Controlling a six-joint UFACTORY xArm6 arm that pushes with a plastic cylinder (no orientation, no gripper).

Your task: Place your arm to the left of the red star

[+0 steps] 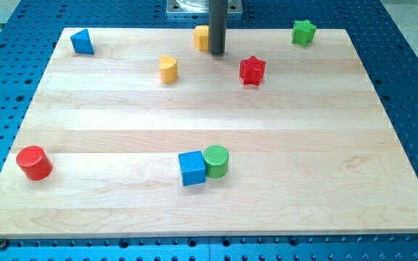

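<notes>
The red star (252, 70) lies on the wooden board (209, 196) at the upper middle-right. My tip (217, 52) stands to the star's left and a little above it, with a gap between them. The dark rod comes down from the view's top. A yellow block (201, 37) sits right behind the rod on its left side, partly hidden by it. A second yellow block, heart-like (168, 69), lies further left of the tip.
A blue triangle (83, 42) is at the top left and a green star (303, 32) at the top right. A red cylinder (34, 162) is at the lower left. A blue cube (191, 167) touches a green cylinder (216, 161) at the lower middle.
</notes>
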